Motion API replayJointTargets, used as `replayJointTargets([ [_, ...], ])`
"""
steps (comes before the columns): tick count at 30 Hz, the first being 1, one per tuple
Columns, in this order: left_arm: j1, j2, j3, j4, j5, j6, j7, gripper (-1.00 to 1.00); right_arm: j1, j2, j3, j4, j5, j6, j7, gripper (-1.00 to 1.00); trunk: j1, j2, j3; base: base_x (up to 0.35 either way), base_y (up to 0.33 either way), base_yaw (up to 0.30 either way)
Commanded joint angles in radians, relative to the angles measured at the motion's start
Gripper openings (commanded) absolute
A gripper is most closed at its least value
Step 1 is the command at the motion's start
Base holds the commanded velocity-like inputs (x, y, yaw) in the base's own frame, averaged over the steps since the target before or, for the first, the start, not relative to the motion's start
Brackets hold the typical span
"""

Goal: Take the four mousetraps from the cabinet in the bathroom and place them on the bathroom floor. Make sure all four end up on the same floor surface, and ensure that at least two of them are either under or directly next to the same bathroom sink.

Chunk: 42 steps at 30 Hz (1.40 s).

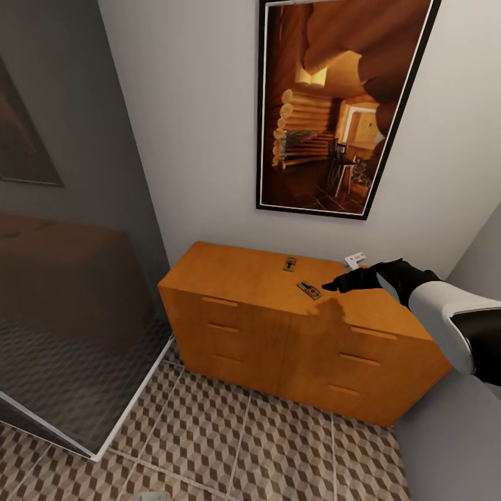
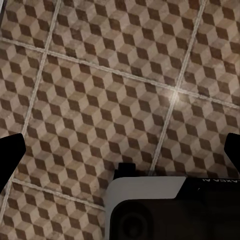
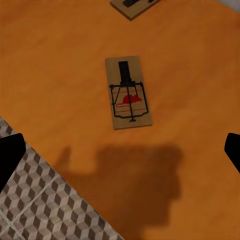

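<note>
The orange-brown cabinet stands against the wall, and two mousetraps lie on its flat top. One mousetrap is near the back; the other mousetrap is closer to the front edge. My right gripper hovers open just right of and above the nearer trap, touching nothing. The far trap's edge shows in the right wrist view. My left gripper hangs open over the cube-patterned bathroom floor, with nothing between its fingers. The bathroom sink is out of view.
A glass shower screen with a white base frame closes off the left side. A large framed picture hangs above the cabinet. A small white part of my right gripper's wrist shows over the cabinet top's back right. A grey wall stands close on the right.
</note>
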Motion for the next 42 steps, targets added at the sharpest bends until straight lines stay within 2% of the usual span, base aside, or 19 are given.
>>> replayJointTargets([
  [1, -0.002, -0.001, -0.008, 0.004, 0.005, -0.006, 0.001, 1.0, 0.0, 0.0, -0.005, -0.002, 0.01, 0.005, 0.004, 1.0, 0.001, -0.002, -0.002, 0.0, 0.0, 0.0],
  [17, -0.002, -0.001, -0.008, 0.004, 0.005, -0.007, 0.001, 1.0, 0.0, 0.001, -0.005, -0.002, 0.01, 0.004, 0.004, 1.0, 0.001, -0.002, -0.013, 0.0, 0.0, 0.0],
  [42, -0.002, -0.001, -0.008, 0.004, 0.005, -0.006, 0.001, 1.0, 0.019, 0.001, -0.005, -0.002, 0.01, 0.003, 0.004, 1.0, 0.001, -0.002, -0.014, 0.042, -0.05, 0.0],
])
